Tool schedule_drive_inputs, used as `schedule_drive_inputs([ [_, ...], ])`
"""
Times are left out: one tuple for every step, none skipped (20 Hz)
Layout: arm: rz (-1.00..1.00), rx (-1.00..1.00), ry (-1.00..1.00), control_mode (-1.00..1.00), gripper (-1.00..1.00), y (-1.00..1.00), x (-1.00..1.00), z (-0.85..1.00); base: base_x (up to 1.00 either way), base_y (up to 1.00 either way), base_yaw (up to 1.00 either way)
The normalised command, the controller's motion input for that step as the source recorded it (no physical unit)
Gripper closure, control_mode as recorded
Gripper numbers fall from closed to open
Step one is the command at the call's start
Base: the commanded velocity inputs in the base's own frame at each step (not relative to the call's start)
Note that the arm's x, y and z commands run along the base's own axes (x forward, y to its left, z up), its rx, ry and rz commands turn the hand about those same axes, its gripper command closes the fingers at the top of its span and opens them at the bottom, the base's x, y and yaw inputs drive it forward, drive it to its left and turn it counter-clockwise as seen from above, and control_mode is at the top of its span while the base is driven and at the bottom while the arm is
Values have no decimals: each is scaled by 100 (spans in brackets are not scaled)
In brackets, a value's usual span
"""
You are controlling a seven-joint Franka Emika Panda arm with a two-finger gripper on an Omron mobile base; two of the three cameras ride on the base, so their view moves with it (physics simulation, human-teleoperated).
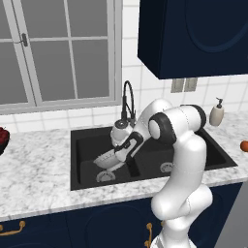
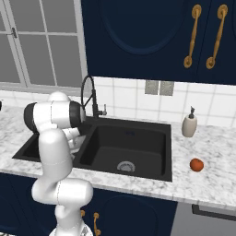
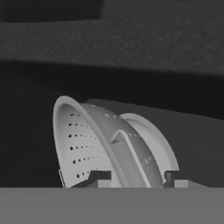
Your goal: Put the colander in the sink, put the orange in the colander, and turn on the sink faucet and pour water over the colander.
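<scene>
The silvery perforated colander (image 1: 102,159) rests tilted on its side in the left basin of the black sink (image 1: 83,140), just above the round drain. My gripper (image 1: 116,156) reaches down into that basin and is open around the colander's wall. In the hand view the colander (image 3: 85,140) stands between my fingertips (image 3: 99,178), and the gripper (image 3: 138,179) straddles its wall by a side handle. The orange (image 1: 244,146) lies on the counter right of the sink (image 2: 138,138), where the orange (image 2: 197,164) sits about midway between the front and back edges. The dark gooseneck faucet (image 1: 128,99) rises behind the basin divider.
A white soap dispenser (image 1: 216,114) stands at the back right of the sink. A dark red bowl-like thing (image 1: 2,139) sits on the counter at the far left. Dark cabinets hang above the right side. A window is behind the left counter.
</scene>
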Motion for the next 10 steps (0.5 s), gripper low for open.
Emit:
schedule_drive_inputs([
  [-27, 6, 0, -100, 100, 24, 0, -7, 0, 0, 0],
  [-27, 5, 0, -100, 100, 24, 0, -11, 0, 0, 0],
  [-27, 5, 0, -100, 100, 25, 0, -14, 0, 0, 0],
  [-27, 4, 0, -100, 100, 25, 0, -16, 0, 0, 0],
  [-25, 3, 0, -100, 100, 20, 0, -23, 0, 0, 0],
  [-23, 2, 0, -100, 100, 15, 0, -21, 0, 0, 0],
  [-23, 2, 0, -100, 100, 17, 0, -21, 0, 0, 0],
  [-24, 4, 0, -100, 100, 17, 0, -17, 0, 0, 0],
  [-25, 5, 0, -100, 100, 19, 0, -17, 0, 0, 0],
  [-24, 5, 0, -100, 100, 18, 0, -16, 0, 0, 0],
])
